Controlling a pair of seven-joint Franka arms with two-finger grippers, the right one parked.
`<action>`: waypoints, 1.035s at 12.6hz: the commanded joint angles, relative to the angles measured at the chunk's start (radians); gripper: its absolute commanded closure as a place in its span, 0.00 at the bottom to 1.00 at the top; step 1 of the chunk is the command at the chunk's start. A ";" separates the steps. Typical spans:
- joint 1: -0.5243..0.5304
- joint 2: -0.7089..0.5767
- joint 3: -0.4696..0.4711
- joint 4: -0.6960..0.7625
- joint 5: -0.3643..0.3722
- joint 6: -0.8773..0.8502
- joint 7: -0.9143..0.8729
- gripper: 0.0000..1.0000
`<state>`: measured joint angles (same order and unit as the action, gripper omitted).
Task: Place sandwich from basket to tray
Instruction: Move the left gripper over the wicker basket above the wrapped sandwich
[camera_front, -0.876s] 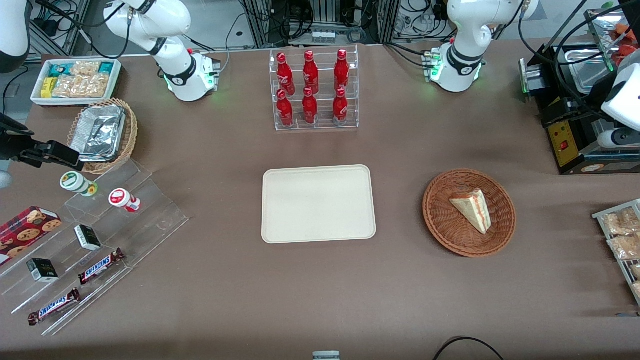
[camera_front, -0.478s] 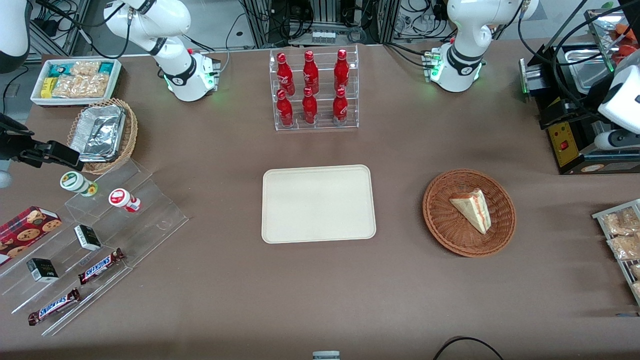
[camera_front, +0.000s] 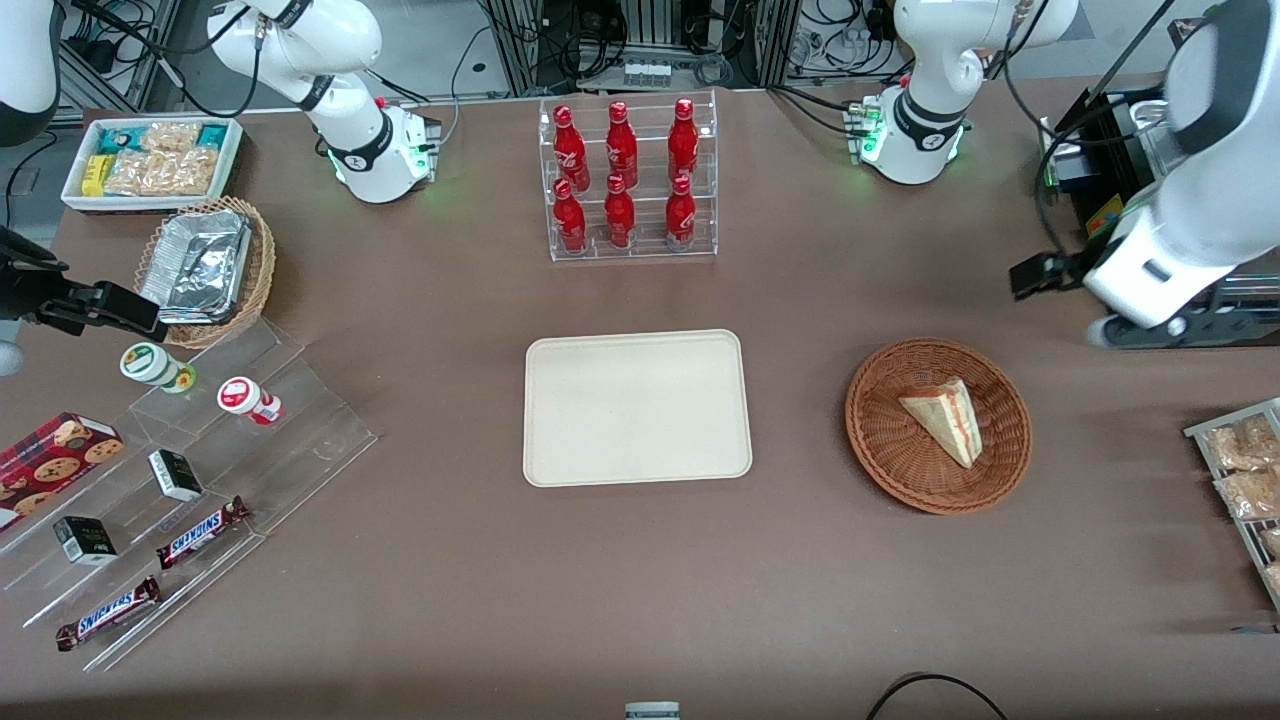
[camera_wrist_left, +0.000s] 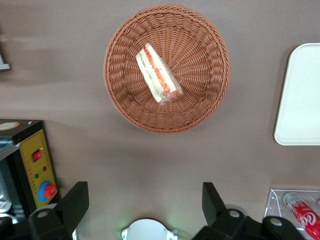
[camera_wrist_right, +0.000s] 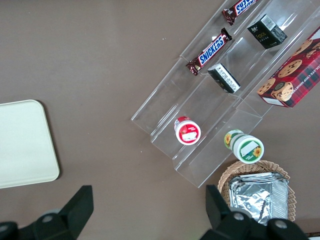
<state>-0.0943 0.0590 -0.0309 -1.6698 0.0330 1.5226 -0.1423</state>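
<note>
The sandwich (camera_front: 945, 420) (camera_wrist_left: 159, 75), a pale wedge with red and green filling, lies in the round reddish-brown wicker basket (camera_front: 870, 440) (camera_wrist_left: 120, 85). The cream tray (camera_front: 636, 408) (camera_wrist_left: 300, 95) lies flat beside the basket, toward the parked arm's end, with nothing on it. My left gripper (camera_wrist_left: 145, 192) hangs high over the bare table, farther from the front camera than the basket and apart from it. Its fingers (camera_wrist_left: 75, 200) stand wide open with nothing between them. In the front view the working arm's wrist (camera_front: 1150, 260) hovers above the table near the basket.
A clear rack of red bottles (camera_front: 628, 180) stands farther back than the tray. A black machine with a yellow panel (camera_wrist_left: 35, 170) sits near the gripper. The working arm's base (camera_front: 915, 140) and a rack of snack packets (camera_front: 1245, 480) lie at this end.
The left arm has swung in from the table's end toward the basket, now showing large over the black machine. Sandwich, basket and tray have not moved.
</note>
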 joint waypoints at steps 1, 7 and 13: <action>-0.005 0.004 0.006 -0.109 -0.001 0.112 0.013 0.00; 0.001 0.071 0.011 -0.310 0.011 0.431 0.013 0.00; 0.011 0.087 0.019 -0.392 0.010 0.559 -0.026 0.00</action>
<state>-0.0869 0.1731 -0.0161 -2.0147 0.0357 2.0264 -0.1452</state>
